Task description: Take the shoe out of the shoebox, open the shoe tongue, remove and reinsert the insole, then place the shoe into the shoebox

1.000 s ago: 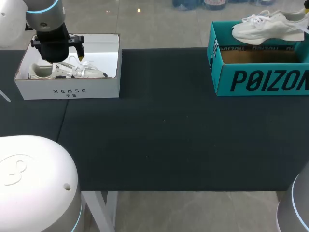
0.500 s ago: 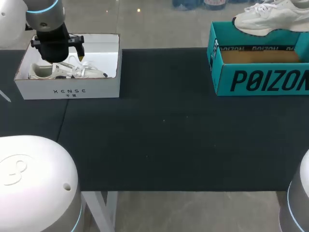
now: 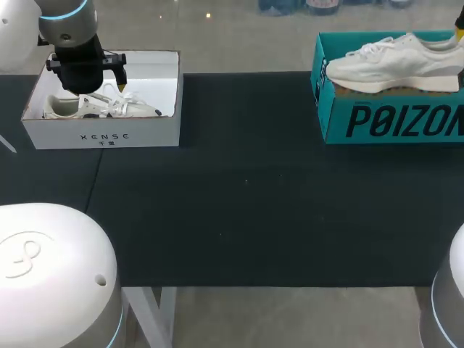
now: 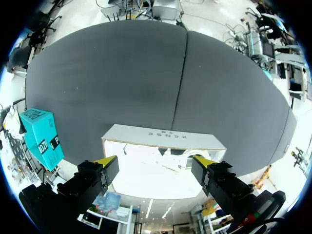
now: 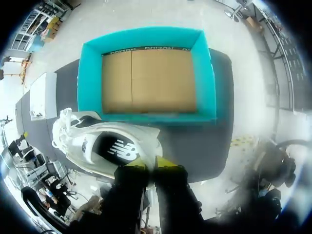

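— Pincer on the right [image 5: 146, 163]: what has it got?

— It is clenched on the heel end of the white shoe [image 5: 105, 146]. The shoe hangs in the air along the front wall of the teal shoebox [image 5: 90, 78], not inside it. The shoebox's cardboard floor shows bare.

— Which step, then?

— Taking the shoe out, I'd judge, and nearly done. Next it wants carrying clear of that front wall and setting sole-down on the counter [image 3: 246, 210], where the tongue can be reached.

— Room for that?

— A wide stretch of dark counter lies in front of the shoebox and beside it, and the counter's near edge is well away from the shoebox.

— Anything farther off?

— Well apart from the shoebox, at the opposite end, a white box [image 3: 101, 136] holds another shoe [image 3: 109, 109]. The left pincer [image 4: 153, 161] hangs over that box, released, gripping nothing.
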Available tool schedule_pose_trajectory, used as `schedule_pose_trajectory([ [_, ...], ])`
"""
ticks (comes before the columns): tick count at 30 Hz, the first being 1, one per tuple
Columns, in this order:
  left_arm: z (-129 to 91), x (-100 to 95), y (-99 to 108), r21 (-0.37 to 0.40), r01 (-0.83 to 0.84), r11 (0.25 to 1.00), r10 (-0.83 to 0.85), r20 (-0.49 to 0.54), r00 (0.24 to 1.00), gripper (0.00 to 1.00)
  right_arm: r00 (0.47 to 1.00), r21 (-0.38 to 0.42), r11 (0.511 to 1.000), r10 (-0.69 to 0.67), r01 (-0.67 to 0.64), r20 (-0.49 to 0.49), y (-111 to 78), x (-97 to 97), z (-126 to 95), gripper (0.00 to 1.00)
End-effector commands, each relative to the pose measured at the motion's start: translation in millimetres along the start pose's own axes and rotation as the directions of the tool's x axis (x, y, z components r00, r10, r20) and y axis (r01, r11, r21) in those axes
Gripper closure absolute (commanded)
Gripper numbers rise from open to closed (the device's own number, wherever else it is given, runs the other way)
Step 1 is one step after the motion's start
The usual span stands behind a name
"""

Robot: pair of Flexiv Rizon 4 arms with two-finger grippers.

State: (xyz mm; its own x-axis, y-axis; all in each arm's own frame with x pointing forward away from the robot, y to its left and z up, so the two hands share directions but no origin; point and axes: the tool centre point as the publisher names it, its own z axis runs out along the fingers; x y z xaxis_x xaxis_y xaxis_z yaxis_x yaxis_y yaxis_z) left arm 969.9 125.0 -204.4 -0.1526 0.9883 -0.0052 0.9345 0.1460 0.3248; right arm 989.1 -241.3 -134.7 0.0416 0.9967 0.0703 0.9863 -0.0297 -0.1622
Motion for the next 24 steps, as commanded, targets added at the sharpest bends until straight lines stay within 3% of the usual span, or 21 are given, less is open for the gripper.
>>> schedule_pose_trajectory([
  [1,0,0.3,0,-0.001,-0.001,1.0,0.001,-0.002,1.0,0.0,1.0,-0.524,0.851,0.007,-0.014,-0.014,-110.7,14.6,23,1.0],
  [7,0,0.3,0,-0.001,-0.001,1.0,0.001,-0.002,1.0,0.0,0.999,-0.59,0.807,0.002,-0.021,-0.033,-151.8,36.5,37,1.0],
  [13,0,0.3,0,-0.001,-0.001,1.0,0.001,-0.002,1.0,0.0,0.999,-0.672,0.741,-0.016,-0.009,-0.032,-177.0,60.3,50,1.0],
  [18,0,0.3,0,-0.001,-0.001,1.0,0.001,-0.002,1.0,0.0,0.998,-0.724,0.69,-0.044,0.006,-0.034,-189.8,79.3,59,1.0],
  [24,0,0.3,0,-0.001,-0.001,1.0,0.001,-0.002,1.0,0.0,0.994,-0.715,0.698,-0.102,0.041,-0.043,-194.6,107.0,72,1.0],
])
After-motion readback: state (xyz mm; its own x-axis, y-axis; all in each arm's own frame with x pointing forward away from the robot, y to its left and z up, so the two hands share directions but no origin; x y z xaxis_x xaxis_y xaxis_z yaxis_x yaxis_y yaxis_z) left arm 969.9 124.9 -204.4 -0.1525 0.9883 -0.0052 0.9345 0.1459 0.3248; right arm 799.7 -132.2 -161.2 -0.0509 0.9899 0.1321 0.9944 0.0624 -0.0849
